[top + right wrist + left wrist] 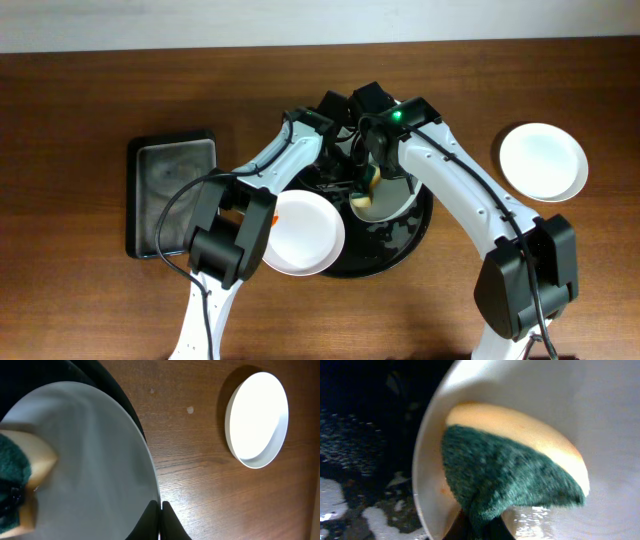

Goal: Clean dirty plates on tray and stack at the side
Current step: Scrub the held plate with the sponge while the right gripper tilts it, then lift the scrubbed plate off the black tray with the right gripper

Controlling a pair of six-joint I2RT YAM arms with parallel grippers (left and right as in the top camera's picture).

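Note:
My right gripper (160,509) is shut on the rim of a white plate (90,455) and holds it tilted over the black tray (400,250). My left gripper (482,530) is shut on a green-yellow sponge (505,465), which presses against the inside of that plate (600,420). A faint orange mark shows on the plate beside the sponge. In the overhead view the held plate (396,197) and sponge (367,188) sit between both wrists. A second plate (302,232) lies on the tray's left edge. A third plate (543,161) lies on the table at the right, and also shows in the right wrist view (257,417).
A rectangular dark metal tray (172,196) lies on the table at the left, with no sponge in it. The black tray's surface shows wet patches (350,505). Bare wooden table (80,300) surrounds everything.

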